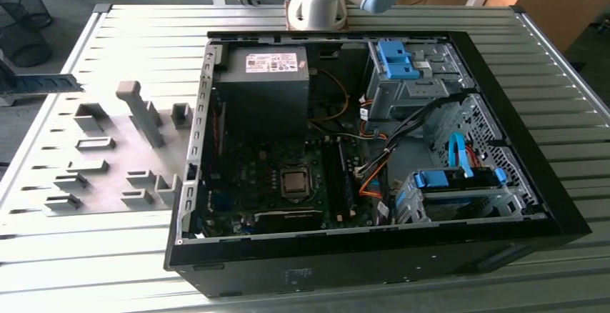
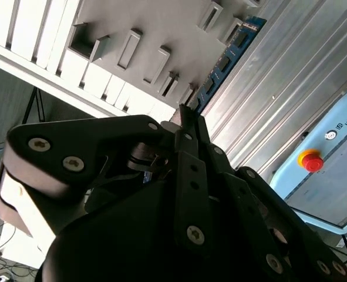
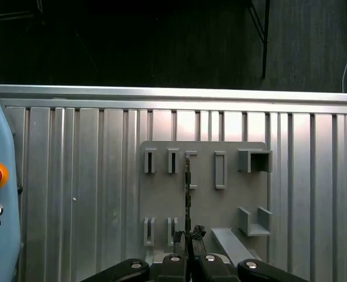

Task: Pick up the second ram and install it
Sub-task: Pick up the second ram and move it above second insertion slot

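One stick is in hand: your gripper [image 3: 188,235] is clamped on the second ram [image 3: 188,194], which juts from the fingertips edge-on in the first wrist view as a thin dark line. In the second wrist view the second ram [image 2: 229,53] shows its flat face, a blue-green board with a row of small dark chips. It looks to be held in the air over the grey holders rather than resting in any of them, so I judge the pick done and the install not yet made. Reading the exterior view from its left, you have the fixture plate [image 1: 114,157], matte grey with blocky moulded holders, lying on the ribbed aluminium table [image 1: 153,34]. Then comes the open black case [image 1: 381,259] with its boxy metal power supply [image 1: 267,77], the dark motherboard [image 1: 243,177] and the square processor socket [image 1: 293,183]. Just beside the socket, toward the view's right, are the long narrow memory slots [image 1: 338,174]. Farthest right stand perforated steel drive cages [image 1: 476,127] with chunky bright-blue clips [image 1: 396,59]. Seating calls for the stick's long edge to sit parallel over a slot and for a straight push down. The board is thin and stiff, so a skewed entry could jam.
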`<state>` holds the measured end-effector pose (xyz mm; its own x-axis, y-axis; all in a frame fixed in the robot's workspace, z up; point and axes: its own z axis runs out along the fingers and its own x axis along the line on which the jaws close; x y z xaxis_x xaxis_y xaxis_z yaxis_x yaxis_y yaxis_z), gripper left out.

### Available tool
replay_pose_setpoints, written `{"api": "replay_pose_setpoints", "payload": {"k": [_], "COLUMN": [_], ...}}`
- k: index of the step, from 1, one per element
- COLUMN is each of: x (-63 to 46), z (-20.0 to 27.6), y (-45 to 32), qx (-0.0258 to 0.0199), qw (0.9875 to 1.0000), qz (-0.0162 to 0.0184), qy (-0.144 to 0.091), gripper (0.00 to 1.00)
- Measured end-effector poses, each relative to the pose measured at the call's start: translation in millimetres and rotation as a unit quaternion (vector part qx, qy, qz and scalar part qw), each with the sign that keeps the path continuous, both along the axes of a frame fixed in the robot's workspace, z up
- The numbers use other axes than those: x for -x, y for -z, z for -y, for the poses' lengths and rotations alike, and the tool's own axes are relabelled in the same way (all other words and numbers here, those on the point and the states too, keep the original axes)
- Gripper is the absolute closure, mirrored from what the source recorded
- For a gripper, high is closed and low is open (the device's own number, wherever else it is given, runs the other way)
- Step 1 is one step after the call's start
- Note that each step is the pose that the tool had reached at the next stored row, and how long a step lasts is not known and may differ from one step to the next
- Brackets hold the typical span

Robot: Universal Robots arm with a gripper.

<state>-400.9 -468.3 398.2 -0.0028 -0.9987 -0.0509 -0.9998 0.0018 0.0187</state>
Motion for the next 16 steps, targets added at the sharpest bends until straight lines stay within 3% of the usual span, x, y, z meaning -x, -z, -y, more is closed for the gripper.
{"api": "replay_pose_setpoints", "payload": {"k": [7, 16], "x": [0.0, 0.0], "z": [-0.1, -0.1], "y": [-13.8, -15.0], "qx": [-0.0001, -0.0001], "qw": [1.0, 1.0], "qz": [0.0001, 0.0001], "qy": [0.0, 0.0], "gripper": [0.86, 0.86]}}
